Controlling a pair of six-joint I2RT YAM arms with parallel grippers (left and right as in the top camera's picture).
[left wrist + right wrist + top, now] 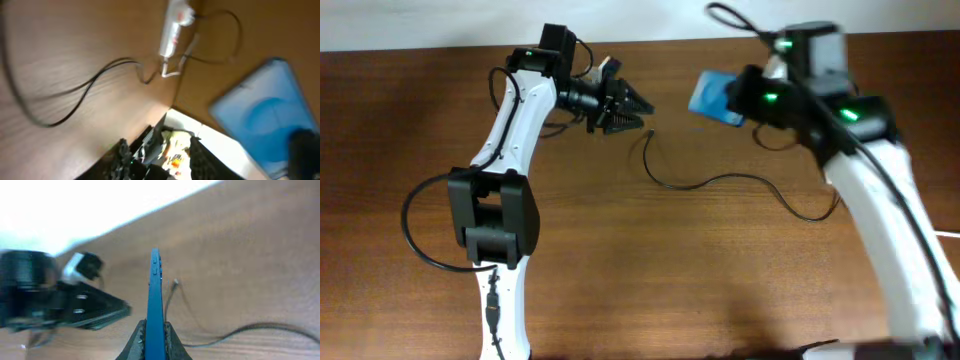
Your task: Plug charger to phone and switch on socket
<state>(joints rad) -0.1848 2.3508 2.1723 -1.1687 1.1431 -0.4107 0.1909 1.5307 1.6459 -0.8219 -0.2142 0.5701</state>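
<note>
My right gripper (740,100) is shut on the blue phone (712,96) and holds it above the table at the back. In the right wrist view the phone (155,287) stands edge-on between the jaws (155,326). The thin black charger cable (720,182) lies on the table, its plug tip (648,134) just below my left gripper (628,110), which is open and empty. The left wrist view shows the open jaws (157,144), the cable (75,95), the phone (265,115) and the white power strip (172,30) with red marks. In the overhead view the strip is hidden.
The brown wooden table (650,280) has a white wall edge along the back (420,30). My left gripper (85,310) shows left of the phone in the right wrist view, with the plug tip (175,283) to the phone's right.
</note>
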